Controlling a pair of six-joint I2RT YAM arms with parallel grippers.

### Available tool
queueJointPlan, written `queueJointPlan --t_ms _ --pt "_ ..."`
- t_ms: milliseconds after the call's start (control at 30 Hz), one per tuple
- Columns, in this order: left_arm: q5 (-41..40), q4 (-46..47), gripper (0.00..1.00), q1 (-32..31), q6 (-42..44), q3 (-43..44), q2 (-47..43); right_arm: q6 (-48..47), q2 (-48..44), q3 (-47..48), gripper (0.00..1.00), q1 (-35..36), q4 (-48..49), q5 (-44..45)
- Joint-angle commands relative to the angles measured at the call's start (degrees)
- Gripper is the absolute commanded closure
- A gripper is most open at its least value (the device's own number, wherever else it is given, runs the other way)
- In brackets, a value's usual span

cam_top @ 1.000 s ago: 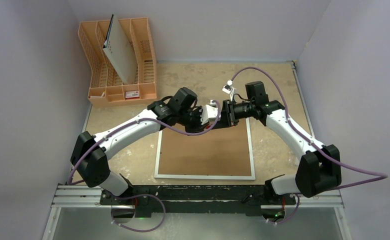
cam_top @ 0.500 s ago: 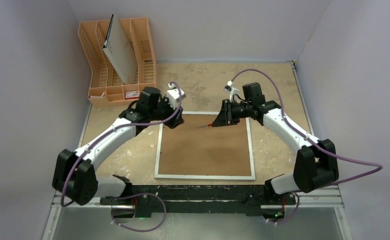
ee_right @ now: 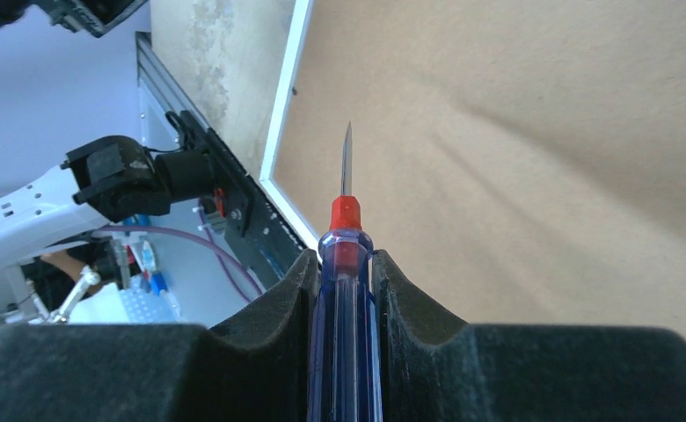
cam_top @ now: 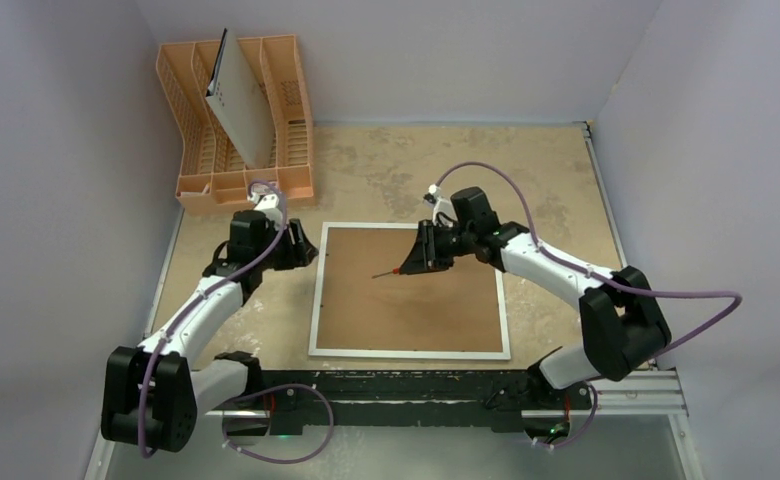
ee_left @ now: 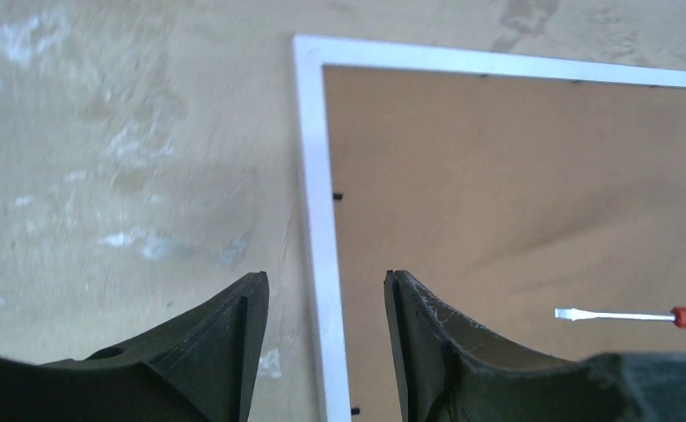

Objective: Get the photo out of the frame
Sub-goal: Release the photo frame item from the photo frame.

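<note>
The frame (cam_top: pixel 316 300) lies face down on the table, with a narrow white border and its brown fibreboard back up. It also shows in the left wrist view (ee_left: pixel 315 176) and the right wrist view (ee_right: pixel 287 105). The photo is hidden under the back. My left gripper (cam_top: pixel 302 246) is open and empty, with its jaws either side of the frame's left border near the far left corner (ee_left: pixel 324 277). My right gripper (cam_top: pixel 416 260) is shut on a screwdriver (ee_right: pixel 346 220) with a blue handle and red collar. The screwdriver's tip (cam_top: pixel 378 275) points left just above the back.
An orange plastic rack (cam_top: pixel 198 170) stands at the far left with a grey-white holed board (cam_top: pixel 238 105) leaning in it. Small black clips (ee_left: pixel 337 196) sit along the frame's inner edge. The arms' metal base rail (cam_top: pixel 396 385) runs along the near edge.
My left arm has swung back to the left, from the frame's far edge to its left border. My right gripper has moved left and nearer with the screwdriver, over the back.
</note>
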Motion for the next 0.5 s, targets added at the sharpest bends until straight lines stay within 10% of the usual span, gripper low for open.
queueJointPlan --t_ms 0,467 --pt "-1.24 1.67 0.47 2.01 -8.10 -3.07 -1.78 9.69 -1.49 -3.60 1.00 3.51 12.58 1.22" --pt "5.85 5.99 0.51 2.18 -8.66 -8.56 2.70 19.09 8.36 -2.53 1.00 15.14 23.36 3.86"
